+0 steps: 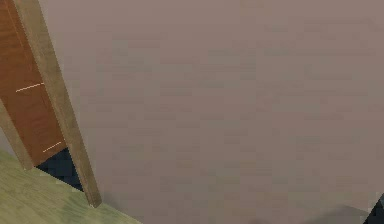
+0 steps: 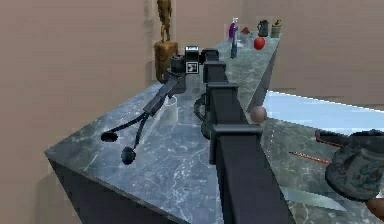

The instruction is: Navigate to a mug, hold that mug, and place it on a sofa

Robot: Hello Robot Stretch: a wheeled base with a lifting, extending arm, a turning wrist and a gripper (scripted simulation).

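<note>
My arm (image 2: 235,150) reaches out over a grey marble counter (image 2: 150,170). The gripper (image 2: 118,142) hangs at the arm's far end, left of the two white squares, its thin fingers (image 2: 150,108) slanting down to the left. Behind the fingertips lies bare marble, and the gripper holds nothing. At the counter's far end stand two small dark cup-shaped things (image 2: 264,28), too small to name for sure, well beyond the gripper. Beside them are a red round fruit (image 2: 259,43) and a purple bottle (image 2: 233,40).
A pale wall (image 1: 230,100) stands close ahead, with a wooden door (image 1: 25,95) and its frame at the forward view's left. On the counter are a statuette (image 2: 165,20), a brown ball (image 2: 258,114), a dark pot (image 2: 355,165) and a faint clear glass (image 2: 172,110).
</note>
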